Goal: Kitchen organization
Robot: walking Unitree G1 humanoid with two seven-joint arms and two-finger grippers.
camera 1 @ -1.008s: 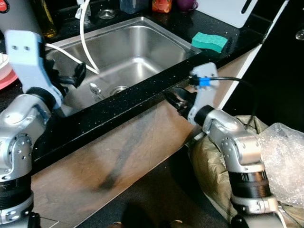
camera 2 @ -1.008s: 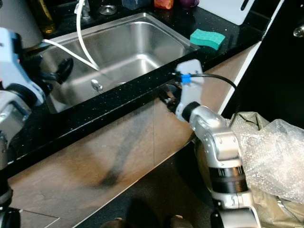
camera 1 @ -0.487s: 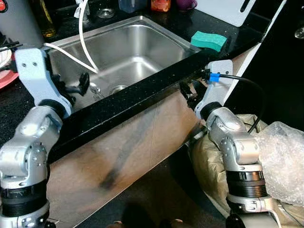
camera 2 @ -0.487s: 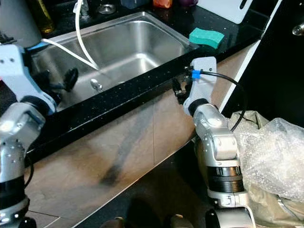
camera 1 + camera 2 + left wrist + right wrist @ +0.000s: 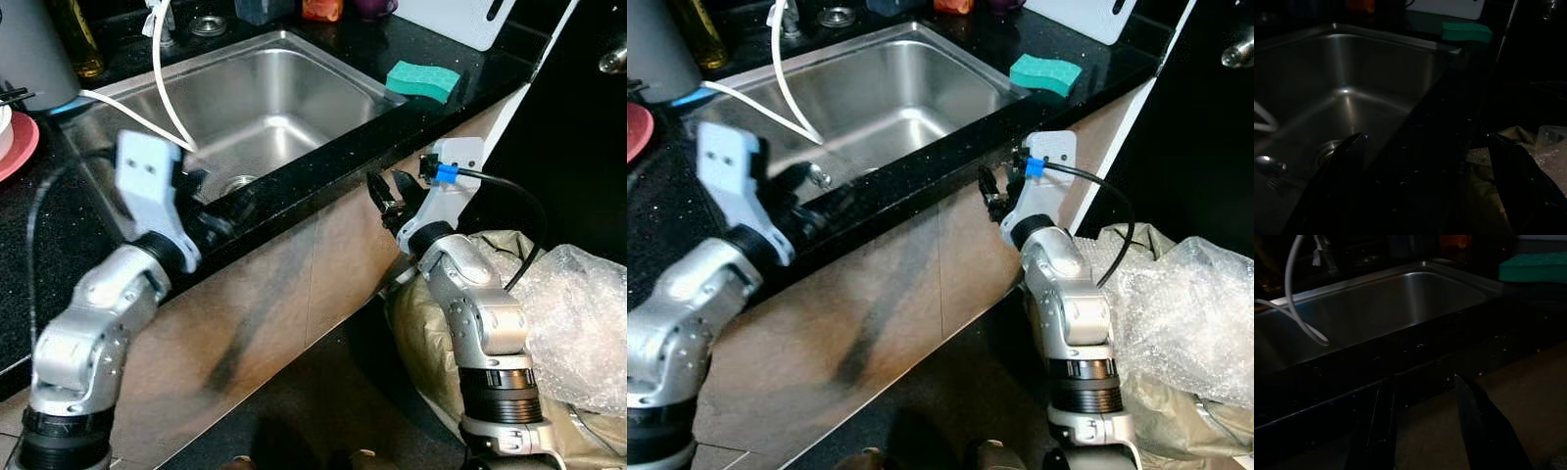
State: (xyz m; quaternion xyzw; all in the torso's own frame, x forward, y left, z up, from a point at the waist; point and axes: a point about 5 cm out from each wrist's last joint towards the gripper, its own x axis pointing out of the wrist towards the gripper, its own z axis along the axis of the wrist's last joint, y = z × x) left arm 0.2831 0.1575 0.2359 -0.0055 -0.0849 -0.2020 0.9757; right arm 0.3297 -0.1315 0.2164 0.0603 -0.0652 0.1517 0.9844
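Over black speckled counter edge, left gripper at near edge of stainless steel sink, fingers spread, empty; right gripper likewise spread; nothing grasped yet.

My left gripper hangs over the black counter edge, fingers apart, and in front of it the sink is open and deep. Inside the sink a white hose crosses the left part, and a spoon lies near the drain. My right gripper is just above counter height, beside the cabinet front. Behind my right arm a plastic bag fills the floor. A green sponge lies on the counter right of the sink.
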